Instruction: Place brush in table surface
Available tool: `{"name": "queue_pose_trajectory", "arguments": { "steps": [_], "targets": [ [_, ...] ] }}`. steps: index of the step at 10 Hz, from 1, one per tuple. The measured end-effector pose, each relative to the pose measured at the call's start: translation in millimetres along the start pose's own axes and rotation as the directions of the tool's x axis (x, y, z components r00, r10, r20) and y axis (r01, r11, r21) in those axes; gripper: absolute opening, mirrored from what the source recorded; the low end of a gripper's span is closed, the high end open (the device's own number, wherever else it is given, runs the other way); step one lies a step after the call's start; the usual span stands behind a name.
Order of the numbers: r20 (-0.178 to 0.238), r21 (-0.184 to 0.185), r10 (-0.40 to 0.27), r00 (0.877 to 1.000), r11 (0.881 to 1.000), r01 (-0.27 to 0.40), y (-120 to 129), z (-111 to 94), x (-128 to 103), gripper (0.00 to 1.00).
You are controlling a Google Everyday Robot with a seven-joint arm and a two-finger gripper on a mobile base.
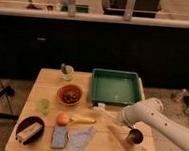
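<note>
A: Front edge, left to right: a dark bowl [30, 129], then a blue cloth [79, 140]; a banana [82, 120] lies behind them. Where is the gripper?

B: The gripper [101, 110] is low over the table surface [106, 145], just beyond the banana and in front of the green tray [114, 87]. The whitish sliver at its tip is probably the brush [99, 107].

A: How is it best set down?

B: Lower it flat onto bare wood between banana and tray, then release.

A: What remains unclear?

B: Whether the jaws are spread or pinching cannot be told. The brush's head is indistinct, and the arm [154, 118] hides the table beneath it.
</note>
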Motion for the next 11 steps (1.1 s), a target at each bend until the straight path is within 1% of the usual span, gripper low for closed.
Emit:
{"name": "queue_pose_trajectory", "arguments": {
  "steps": [3, 5, 7, 9, 11],
  "targets": [
    [0.016, -0.021, -0.009, 1.0, 1.0, 0.009, 7, 5, -4, 0.0],
    [0.025, -0.044, -0.025, 0.999, 0.999, 0.026, 6, 12, -10, 0.0],
    [0.033, -0.053, -0.022, 0.999, 0.998, 0.024, 3, 17, -13, 0.0],
    [0.055, -0.067, -0.024, 0.998, 0.997, 0.027, 2, 23, -18, 0.0],
    [0.081, -0.083, -0.03, 0.996, 0.996, 0.036, 5, 25, -20, 0.0]
  ]
}}
